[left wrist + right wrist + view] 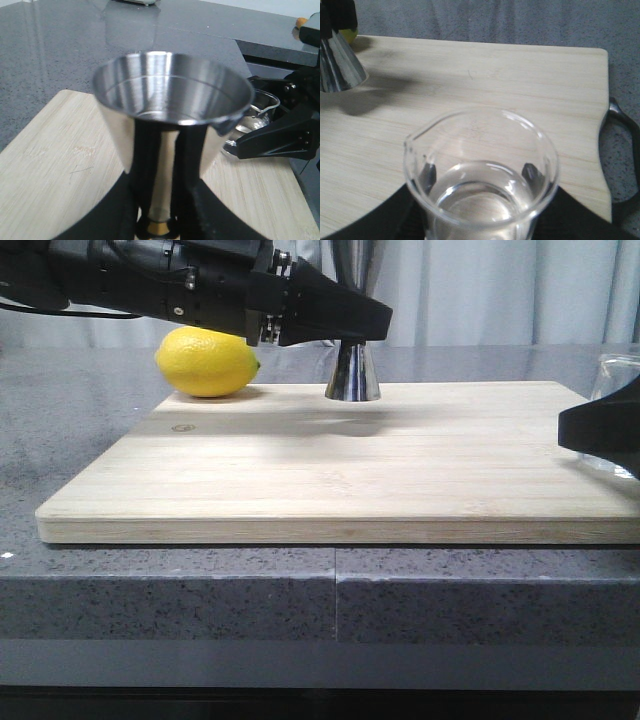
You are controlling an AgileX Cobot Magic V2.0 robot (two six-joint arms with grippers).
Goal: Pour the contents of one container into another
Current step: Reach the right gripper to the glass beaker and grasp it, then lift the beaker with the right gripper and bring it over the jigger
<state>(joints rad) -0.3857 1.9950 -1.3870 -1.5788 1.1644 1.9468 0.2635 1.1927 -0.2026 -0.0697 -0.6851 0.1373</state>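
The left gripper (pixel 159 210) clamps the steel jigger (pixel 352 373), which is held above the board's (pixel 330 480) far side. The right gripper (pixel 480 220) grips the glass beaker (pixel 480 175), upright with liquid inside, at the board's right end. Pouring is not yet begun.

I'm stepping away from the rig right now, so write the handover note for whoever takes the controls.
Left gripper: shut on the steel jigger, holding it upright above the cutting board, at the far side near the lemon.
Right gripper: shut on the glass beaker, upright at the board's right edge, clear liquid inside.
Done: both containers are grasped.
Left: bring the beaker over to the jigger, tilt it and pour; the jigger's cup looks empty so far. Spout faces the jigger's side.
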